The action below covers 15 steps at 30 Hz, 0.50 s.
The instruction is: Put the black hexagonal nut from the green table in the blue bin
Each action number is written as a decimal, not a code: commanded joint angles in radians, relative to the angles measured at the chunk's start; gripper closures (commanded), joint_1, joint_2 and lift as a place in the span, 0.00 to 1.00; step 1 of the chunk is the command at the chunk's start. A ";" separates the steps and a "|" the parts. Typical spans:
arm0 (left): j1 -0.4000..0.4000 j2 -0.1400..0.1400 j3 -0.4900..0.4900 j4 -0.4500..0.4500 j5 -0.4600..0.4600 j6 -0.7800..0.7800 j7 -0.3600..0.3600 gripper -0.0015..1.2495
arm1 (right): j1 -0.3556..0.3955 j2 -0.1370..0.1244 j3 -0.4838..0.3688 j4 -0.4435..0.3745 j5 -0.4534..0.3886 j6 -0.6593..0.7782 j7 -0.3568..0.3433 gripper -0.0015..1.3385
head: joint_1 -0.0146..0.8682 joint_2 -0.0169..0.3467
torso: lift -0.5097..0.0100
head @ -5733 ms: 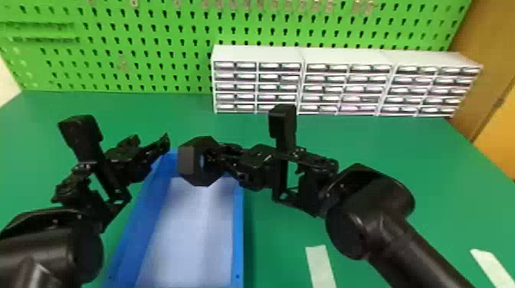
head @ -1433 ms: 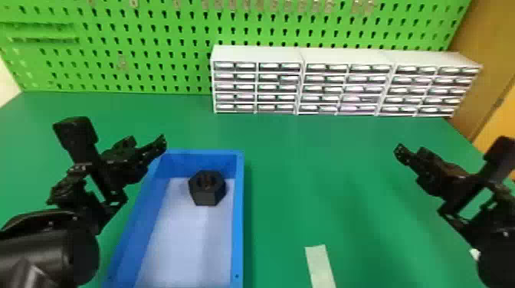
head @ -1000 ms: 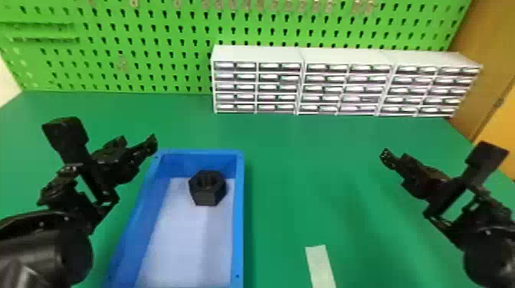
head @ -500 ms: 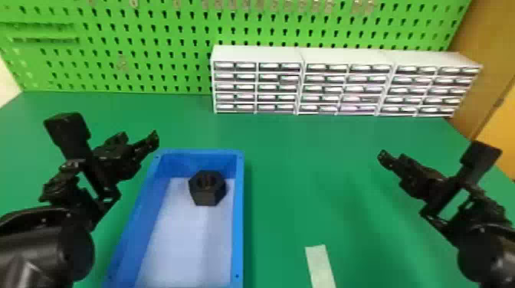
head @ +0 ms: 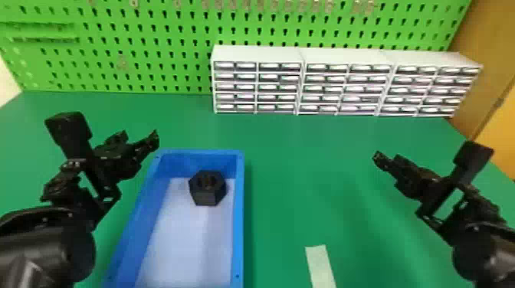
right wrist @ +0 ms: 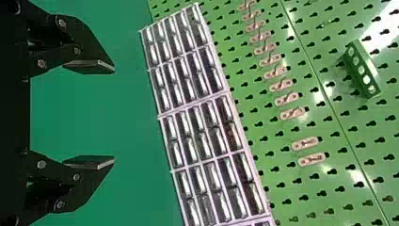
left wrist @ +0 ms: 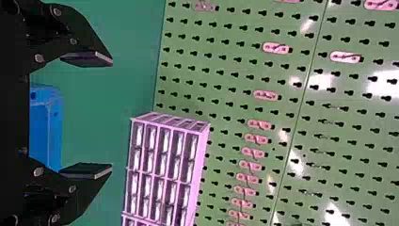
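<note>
Left hand (head: 140, 141) and right hand (head: 387, 161) gape wide and empty over the green table (head: 302, 180), pegboard (head: 153, 61) behind.

the left gripper (head: 138, 138) is hanging with fingers (left wrist: 87, 57) apart, while the blue bin (left wrist: 54, 134), a drawer cabinet (left wrist: 162, 162) and a pegboard (left wrist: 221, 70) are showing beyond.

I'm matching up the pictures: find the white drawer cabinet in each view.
Head view: white drawer cabinet, at the far side of the green table.
Left wrist view: drawer cabinet, sideways, beyond left end effector.
Right wrist view: drawer cabinet, sideways, beyond right end effector.
Shared landmark: green pegboard behind it.
</note>
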 commanded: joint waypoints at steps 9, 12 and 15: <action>-0.004 0.004 -0.009 -0.002 -0.003 -0.002 -0.001 0.36 | -0.005 -0.004 0.005 0.007 0.004 0.005 0.000 0.43 | 0.80 0.07 | 0.79; -0.004 0.006 -0.009 -0.002 -0.003 -0.002 0.001 0.36 | -0.005 0.002 0.008 0.012 0.004 0.005 0.000 0.42 | 0.80 0.07 | 0.79; -0.006 0.007 -0.014 -0.002 -0.003 -0.002 -0.001 0.36 | -0.007 0.007 0.010 0.014 0.010 0.006 0.000 0.42 | 0.80 0.07 | 0.79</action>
